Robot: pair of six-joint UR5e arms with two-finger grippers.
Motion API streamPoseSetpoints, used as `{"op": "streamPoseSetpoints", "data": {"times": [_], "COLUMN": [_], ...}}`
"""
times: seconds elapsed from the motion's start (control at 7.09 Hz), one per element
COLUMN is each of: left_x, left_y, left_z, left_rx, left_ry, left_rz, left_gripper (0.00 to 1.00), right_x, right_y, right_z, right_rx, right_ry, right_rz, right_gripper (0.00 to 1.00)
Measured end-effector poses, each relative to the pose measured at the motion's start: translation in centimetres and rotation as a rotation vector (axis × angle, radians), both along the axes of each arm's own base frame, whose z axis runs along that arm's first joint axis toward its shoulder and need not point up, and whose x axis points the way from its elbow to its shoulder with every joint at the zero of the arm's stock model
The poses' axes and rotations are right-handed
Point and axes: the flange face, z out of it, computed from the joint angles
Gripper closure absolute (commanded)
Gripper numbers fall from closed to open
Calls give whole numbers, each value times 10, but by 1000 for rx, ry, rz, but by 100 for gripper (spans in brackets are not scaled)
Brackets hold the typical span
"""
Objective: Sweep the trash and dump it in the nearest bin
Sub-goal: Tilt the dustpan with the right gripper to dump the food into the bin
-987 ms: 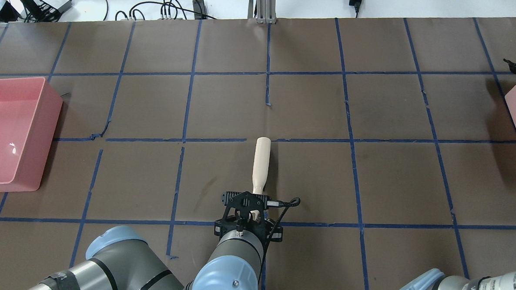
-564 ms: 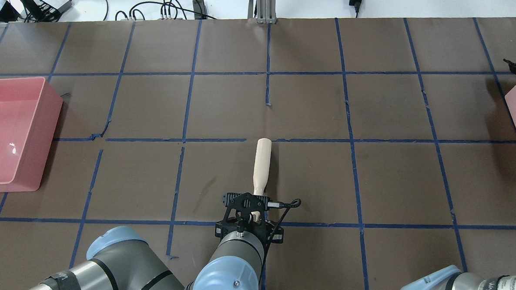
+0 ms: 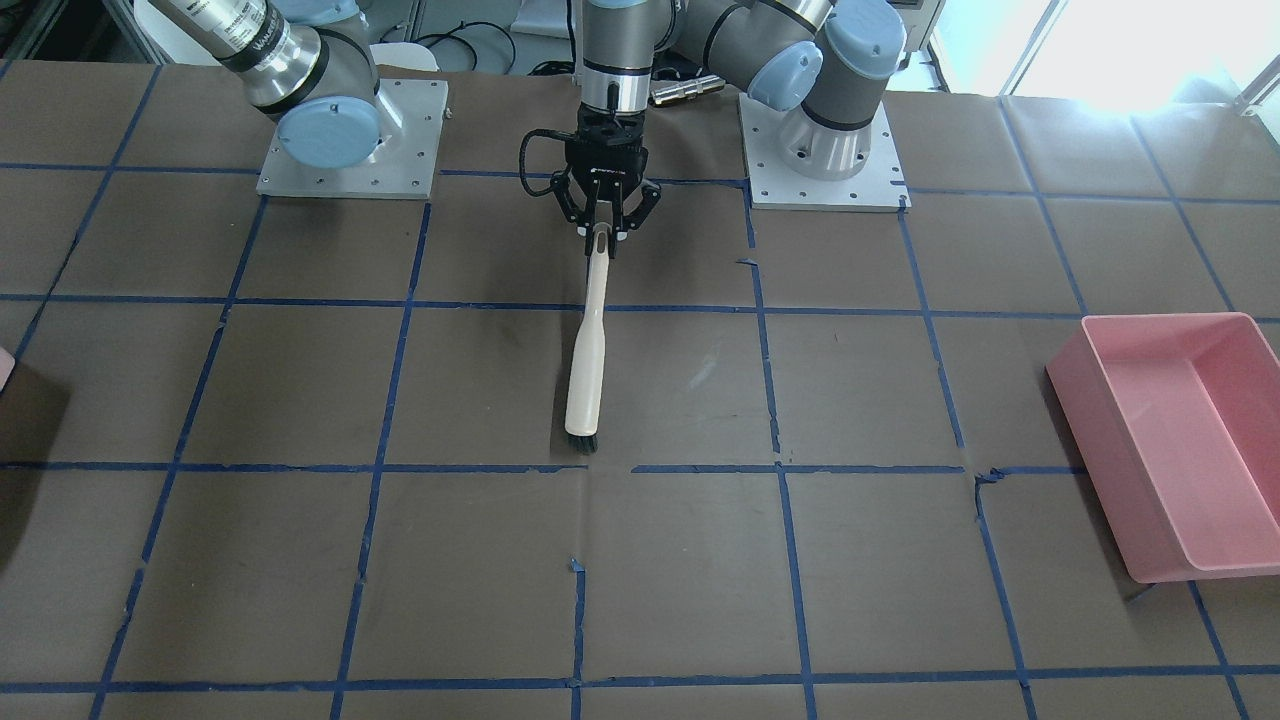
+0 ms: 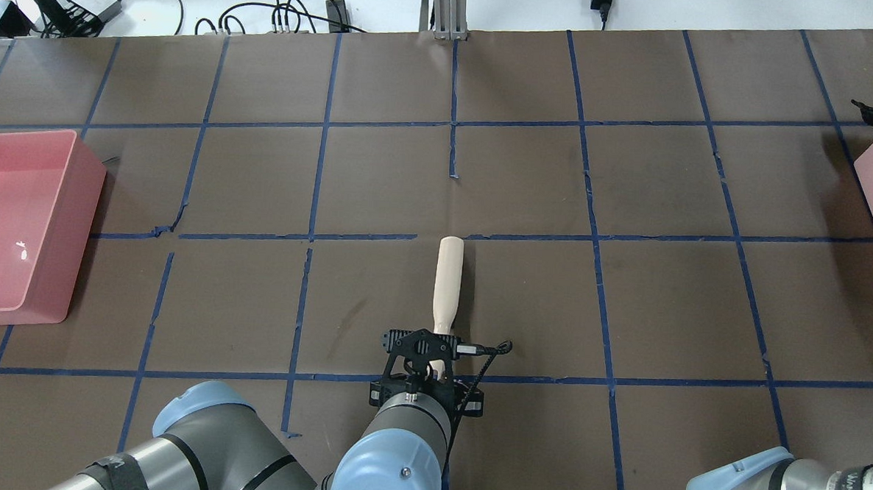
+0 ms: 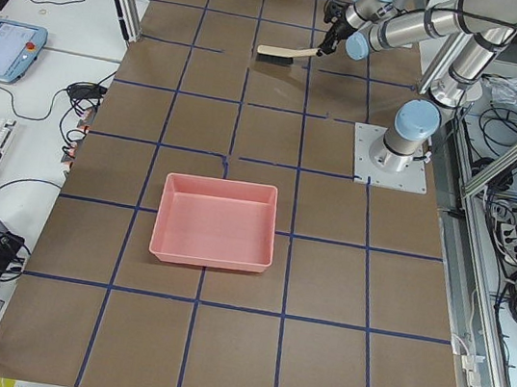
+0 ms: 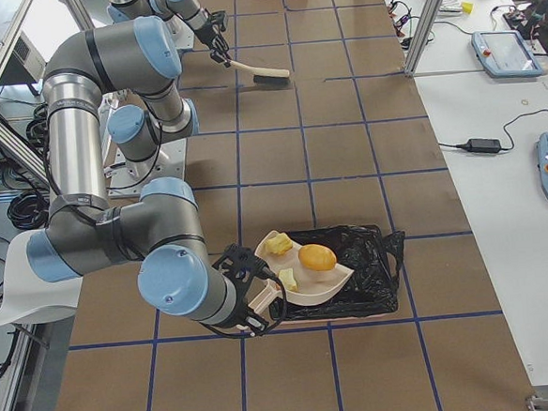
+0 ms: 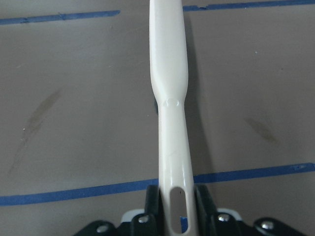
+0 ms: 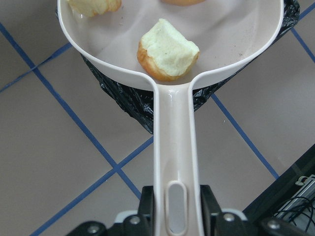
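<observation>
Counting seven items.
One dustpan [image 8: 174,147] is carrying three scraps [image 8: 169,49] (one orange lump [image 6: 317,257], two pale chunks [image 6: 279,246]), one brush [image 4: 447,282], two pink bins [image 4: 84,207] sitting at 9 and 3 o'clock.

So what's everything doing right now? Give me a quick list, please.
left gripper: shut on the brush handle, bristle end down on the table
right gripper: shut on the dustpan handle
trash: three scraps lying in the dustpan
dustpan position: above the black-lined bin
pink bin: at the robot's left table end
</observation>
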Motion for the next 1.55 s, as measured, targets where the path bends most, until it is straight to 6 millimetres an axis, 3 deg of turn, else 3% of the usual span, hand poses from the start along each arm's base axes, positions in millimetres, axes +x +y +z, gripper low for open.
{"op": "streamPoseSetpoints", "data": {"times": [0.56,0.85,0.99,1.13,1.55], "left_x": [-1,-2,-1,-1,-1], "left_y": [2,3,4,3,4], "left_z": [-6,-8,-8,-9,-10], "left_rx": [39,55,60,63,72], "left_ry": [-1,-1,-5,-7,-15], "left_rz": [-10,-14,-15,-15,-14], "left_gripper": [92,75,71,59,53], "right_x": [8,24,32,40,79], "right_y": [-33,-63,-76,-88,-121], "right_z": [6,11,14,17,42], "right_rx": [42,73,105,142,228], "right_ry": [120,180,218,254,372], "right_rz": [57,100,119,138,214], "right_gripper": [100,100,100,100,100]}}
